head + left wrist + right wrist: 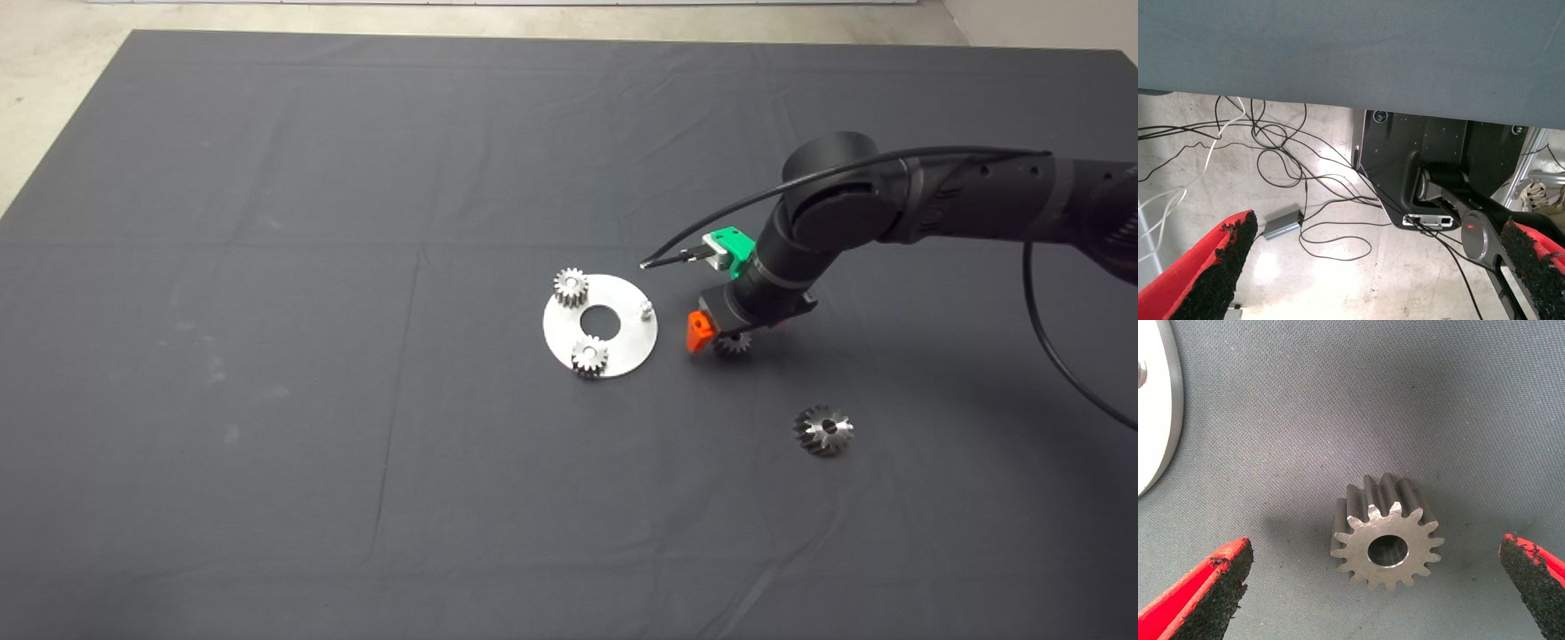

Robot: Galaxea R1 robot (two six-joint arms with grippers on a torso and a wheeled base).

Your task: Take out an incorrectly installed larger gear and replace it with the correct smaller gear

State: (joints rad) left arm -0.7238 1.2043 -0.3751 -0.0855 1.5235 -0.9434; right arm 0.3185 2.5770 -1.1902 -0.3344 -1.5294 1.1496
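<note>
The smaller gear (1386, 532), dull dark grey with short straight teeth, lies flat on the mat just right of the round steel plate (622, 351). My right gripper (1375, 587) hangs right over it, open, one finger on each side, not touching. In the head view the smaller gear (733, 343) peeks out under that gripper (725, 336). The larger gear (823, 430), shiny with slanted teeth, lies loose on the mat to the lower right. The plate carries two bright silver gears (571, 286) (589, 356) and one bare peg (646, 308). My left gripper (1371, 273) is open and parked off the mat.
The plate's rim (1161, 420) shows beside the smaller gear in the right wrist view. A black cable (1049, 356) loops off the right arm. In the left wrist view, the floor has loose cables (1271, 153) and the robot's black base (1431, 167).
</note>
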